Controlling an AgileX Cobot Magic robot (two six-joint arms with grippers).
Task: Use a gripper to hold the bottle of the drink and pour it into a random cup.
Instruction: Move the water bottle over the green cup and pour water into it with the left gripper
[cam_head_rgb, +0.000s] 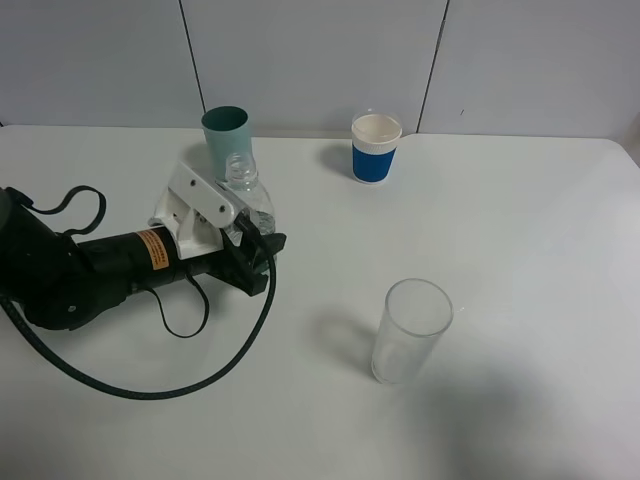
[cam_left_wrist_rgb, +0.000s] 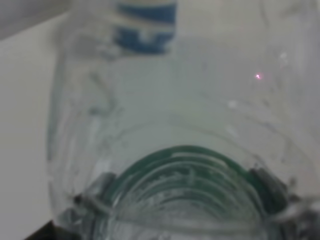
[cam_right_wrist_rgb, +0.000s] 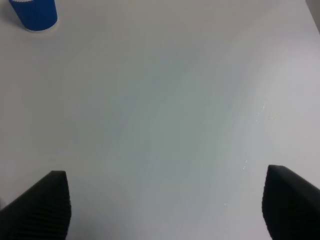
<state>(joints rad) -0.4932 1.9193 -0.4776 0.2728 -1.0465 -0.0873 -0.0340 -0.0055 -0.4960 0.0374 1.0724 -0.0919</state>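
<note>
My left gripper (cam_head_rgb: 232, 212), black jaws with a white bracket on a black arm reaching in from the left, is shut on the bottle of the drink (cam_head_rgb: 249, 192). The bottle is clear, stands roughly upright, and its open neck is just in front of the teal cup (cam_head_rgb: 226, 132) at the back left. In the left wrist view the blurred bottle (cam_left_wrist_rgb: 170, 150) fills the frame, with green-tinted curved ridges low down. My right gripper (cam_right_wrist_rgb: 165, 210) shows only in the right wrist view. It is open over bare table, with nothing between its black fingertips (cam_right_wrist_rgb: 42, 205).
A white cup with a blue sleeve (cam_head_rgb: 376, 148) stands at the back centre and shows again as the blue-sleeved cup (cam_right_wrist_rgb: 35, 12) in the right wrist view. A tall clear glass (cam_head_rgb: 410, 331) stands at the front centre. A black cable (cam_head_rgb: 190, 375) loops on the white table (cam_head_rgb: 540, 250).
</note>
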